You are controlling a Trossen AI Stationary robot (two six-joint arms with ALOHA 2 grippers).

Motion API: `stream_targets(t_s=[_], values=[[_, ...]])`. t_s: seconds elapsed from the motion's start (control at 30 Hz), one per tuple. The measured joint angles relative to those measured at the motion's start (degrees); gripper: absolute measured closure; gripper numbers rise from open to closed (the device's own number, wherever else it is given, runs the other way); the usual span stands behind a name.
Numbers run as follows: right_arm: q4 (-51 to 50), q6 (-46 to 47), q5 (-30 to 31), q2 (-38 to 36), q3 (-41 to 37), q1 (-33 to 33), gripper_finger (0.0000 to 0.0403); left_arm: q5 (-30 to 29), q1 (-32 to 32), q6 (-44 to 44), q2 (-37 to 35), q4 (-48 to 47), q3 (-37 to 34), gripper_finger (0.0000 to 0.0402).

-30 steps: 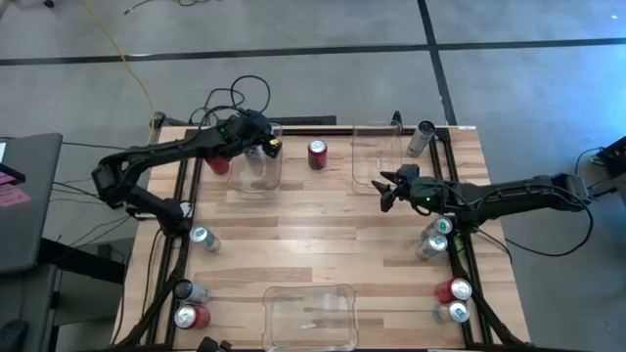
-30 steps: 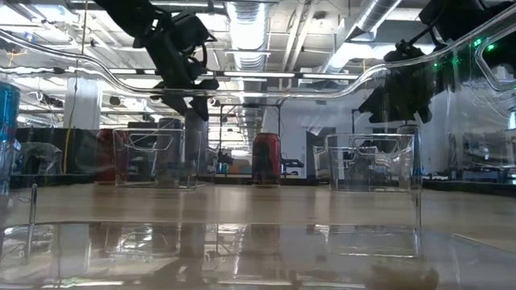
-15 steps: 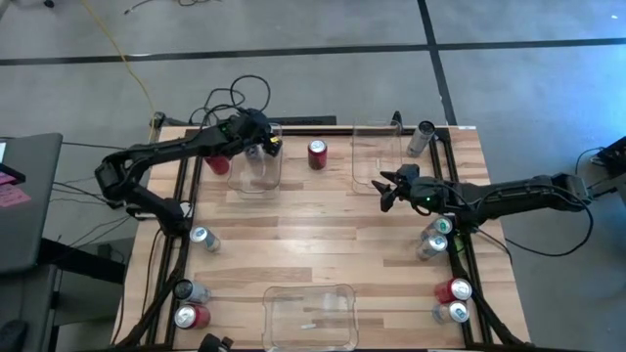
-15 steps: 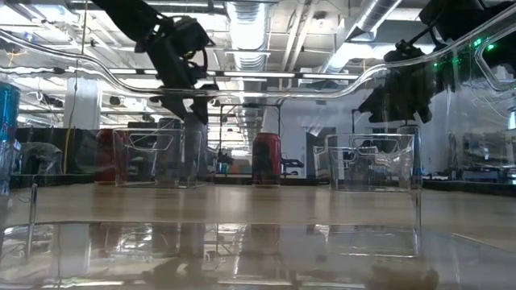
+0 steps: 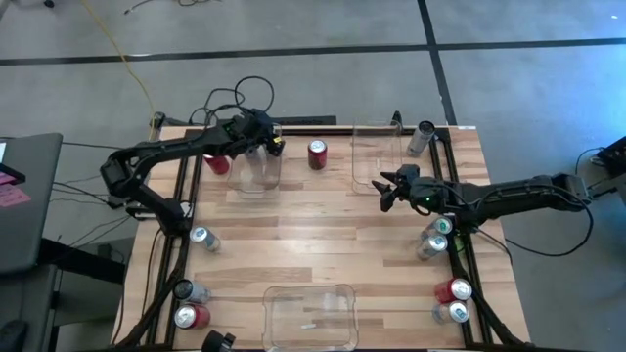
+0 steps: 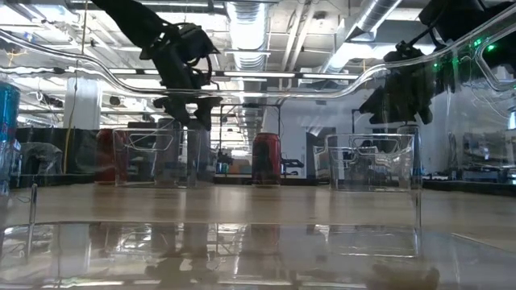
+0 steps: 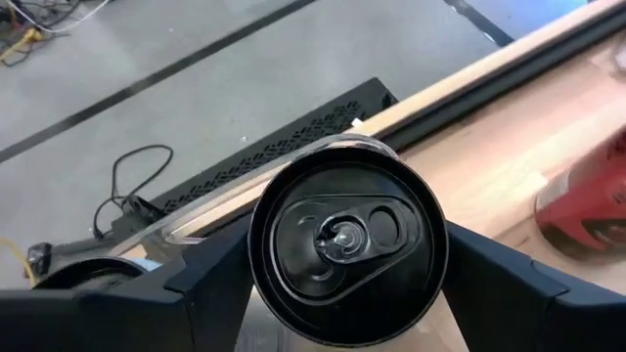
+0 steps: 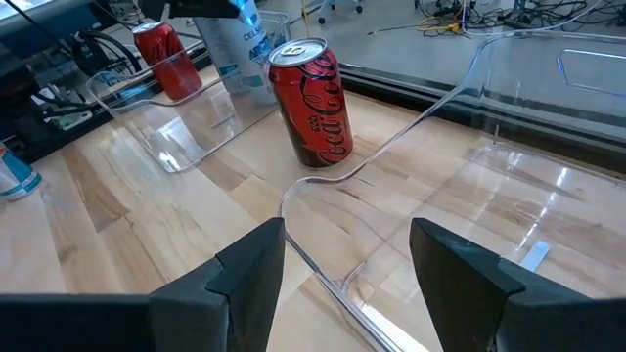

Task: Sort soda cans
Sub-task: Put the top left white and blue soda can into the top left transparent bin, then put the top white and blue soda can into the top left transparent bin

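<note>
A silver soda can with blue print (image 8: 235,39) hangs upright over the far-left clear bin (image 5: 256,174), between the fingers of my left gripper (image 5: 264,144). In the left wrist view I see its dark top (image 7: 347,235). A red can (image 5: 317,154) stands between the two far bins, and another red can (image 5: 217,162) stands left of the far-left bin, under my left arm. My right gripper (image 5: 384,191) hovers open with nothing in it, beside the far-right bin (image 5: 377,156). My left gripper pinches the can's round side just below its top rim (image 7: 256,244) between its two fingers (image 7: 210,284), one on each side. The fingers slant down from the table's left. The can stays upright; whether its base rests on the bin's floor I cannot tell.
A can (image 5: 423,137) stands at the far right corner. More cans stand along the right edge (image 5: 437,235) (image 5: 452,290) and the left edge (image 5: 201,237) (image 5: 191,315). A third clear bin (image 5: 311,313) stands at the near edge. The table's middle is bare wood.
</note>
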Motion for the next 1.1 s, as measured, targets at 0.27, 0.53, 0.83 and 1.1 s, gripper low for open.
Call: stream_targets(t_s=[0.27, 0.53, 0.83, 1.1], values=[[0.16, 1.69, 0.15, 0.0, 0.0, -0.02, 0.0161, -0.46, 0.04, 3.96, -2.24, 0.56, 1.68, 0.007], [0.17, 2.08, 0.34, 0.0, 0.0, -0.04, 0.0161, -0.44, -2.03, 8.84, -4.72, -5.61, 5.45, 0.005], [0.35, 1.64, 0.55, 0.0, 0.0, -0.04, 0.0161, -0.37, -9.61, 11.94, -17.59, -10.9, 5.14, 0.0051], [6.03, -2.63, 7.39, -0.26, 0.0, -0.44, 0.0161, -1.01, -13.77, 8.06, -21.08, -15.63, 5.07, 0.0051]])
